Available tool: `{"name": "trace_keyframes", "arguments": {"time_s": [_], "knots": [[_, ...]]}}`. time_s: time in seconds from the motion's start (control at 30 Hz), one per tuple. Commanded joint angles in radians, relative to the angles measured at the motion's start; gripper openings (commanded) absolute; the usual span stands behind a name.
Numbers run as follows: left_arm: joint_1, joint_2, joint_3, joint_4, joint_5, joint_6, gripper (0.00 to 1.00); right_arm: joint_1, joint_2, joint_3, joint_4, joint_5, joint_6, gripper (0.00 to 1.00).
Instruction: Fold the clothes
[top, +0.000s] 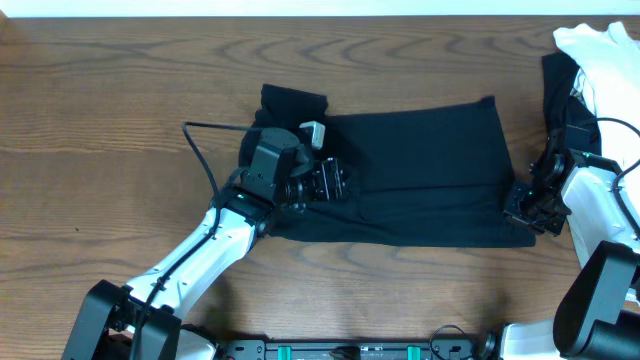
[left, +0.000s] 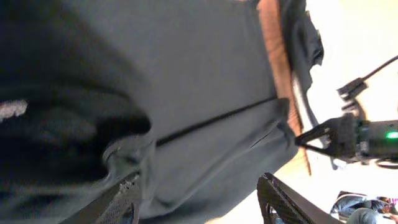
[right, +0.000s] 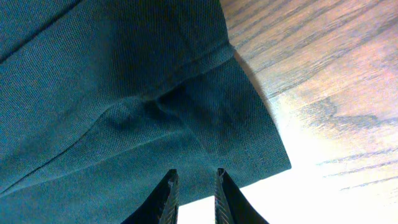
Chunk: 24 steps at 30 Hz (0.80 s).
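The black T-shirt (top: 420, 170) lies spread across the middle of the table, its left part doubled over. My left gripper (top: 335, 182) sits over that folded left part. In the left wrist view its fingers (left: 127, 196) stand wide apart above the dark cloth (left: 205, 81), open, with nothing pinched between them. My right gripper (top: 525, 205) is at the shirt's lower right corner. In the right wrist view it (right: 194, 174) shows a narrow gap over the hem (right: 249, 155), where the cloth lies creased underneath.
A heap of white cloth (top: 600, 55) and another black garment (top: 560, 85) lie at the far right edge. Bare wooden table (top: 100, 90) stretches to the left of the shirt and along the front (top: 380, 290).
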Motion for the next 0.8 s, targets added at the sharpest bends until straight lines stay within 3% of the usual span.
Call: {"name": "trace_keyframes", "arguments": {"time_s": [0.0, 0.13, 0.33, 0.63, 0.77], "knots": [[0.000, -0.014, 0.000, -0.076, -0.001, 0.042, 0.61, 0.007, 0.007, -0.001, 0.002, -0.004, 0.003, 0.19], [0.000, -0.011, 0.000, -0.208, -0.059, 0.117, 0.60, 0.007, 0.007, -0.001, 0.002, -0.004, 0.003, 0.19], [0.028, -0.010, 0.000, -0.402, -0.355, 0.138, 0.59, 0.007, 0.007, -0.001, -0.001, -0.004, 0.003, 0.19], [0.119, -0.008, -0.004, -0.547, -0.362, 0.139, 0.61, 0.006, 0.007, -0.002, 0.019, 0.000, 0.003, 0.20], [0.122, -0.003, -0.019, -0.550, -0.379, 0.150, 0.66, 0.006, 0.007, -0.002, 0.046, 0.000, 0.003, 0.29]]}}
